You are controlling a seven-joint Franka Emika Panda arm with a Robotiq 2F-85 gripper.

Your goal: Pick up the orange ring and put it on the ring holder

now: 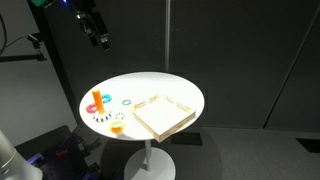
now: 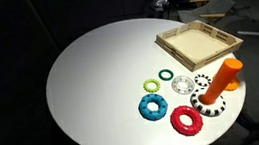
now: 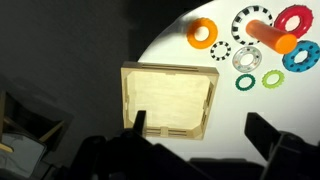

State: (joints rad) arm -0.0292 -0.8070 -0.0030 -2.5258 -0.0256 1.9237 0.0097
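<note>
The orange ring (image 3: 202, 32) lies flat on the white table, apart from the other rings; it also shows near the table's front edge in an exterior view (image 1: 117, 127). The ring holder, an upright orange peg (image 2: 226, 75) on a black-and-white round base, stands among the rings and shows in the wrist view (image 3: 270, 37) and an exterior view (image 1: 96, 98). My gripper (image 1: 97, 35) hangs high above the table, open and empty. In the wrist view its left finger shows over a corner of the wooden tray.
A shallow wooden tray (image 2: 199, 43) (image 3: 170, 100) (image 1: 163, 114) lies beside the rings. Around the peg lie a red ring (image 2: 186, 120), a blue ring (image 2: 153, 107), two thin green rings (image 2: 166, 75), a clear ring (image 2: 182, 85) and a black-and-white ring (image 2: 202, 80).
</note>
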